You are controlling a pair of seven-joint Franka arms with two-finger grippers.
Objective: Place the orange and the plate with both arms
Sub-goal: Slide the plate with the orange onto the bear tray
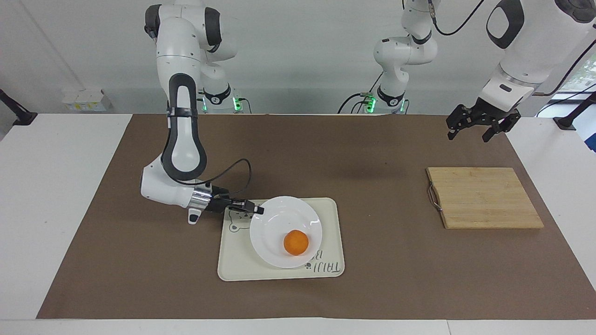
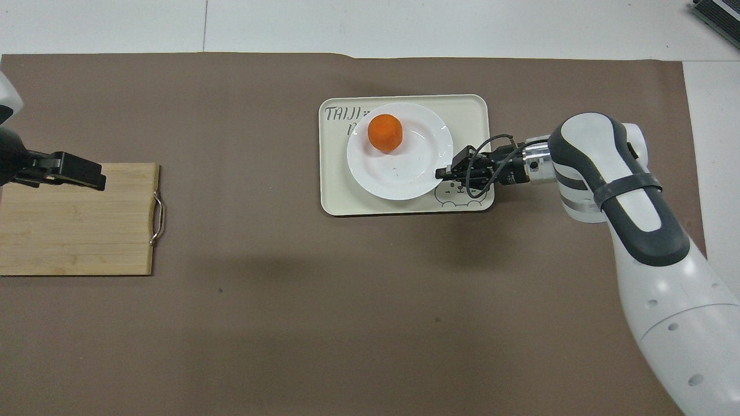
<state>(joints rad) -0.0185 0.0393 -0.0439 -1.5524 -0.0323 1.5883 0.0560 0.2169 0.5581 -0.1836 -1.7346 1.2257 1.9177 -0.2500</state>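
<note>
The right gripper [image 1: 259, 210] is pinching the rim of the round glossy white plate [image 1: 279, 223], its fingers clenched on the edge that faces the right arm's end of the tabletop, and the plate is lying on the rectangular cream tray with a bear drawing [image 1: 333, 232], which is sitting on the brown paper mat [image 1: 372, 149] about midway between the two ends of the tabletop and toward the edge away from the robots. The small round bright-orange fruit [image 1: 296, 243], the orange, is resting in the plate's shallow well, off-centre toward the edge away from the robots. Judging from this, the step in hand is the setting down of the loaded plate on the tray. From the facing view the plate is looking level and seated on the tray, though whether its whole base is touching cannot be made out for sure. The next move is calling for the right fingers to let go of the rim gently and draw back low and sideways toward the right arm's end, without nudging the plate or rolling the orange. The left gripper [image 1: 479, 125] is waiting in the air with its fingers released and spread, over the edge of the bamboo cutting board with a metal handle [image 1: 484, 197] near the corner at the left arm's end.
</note>
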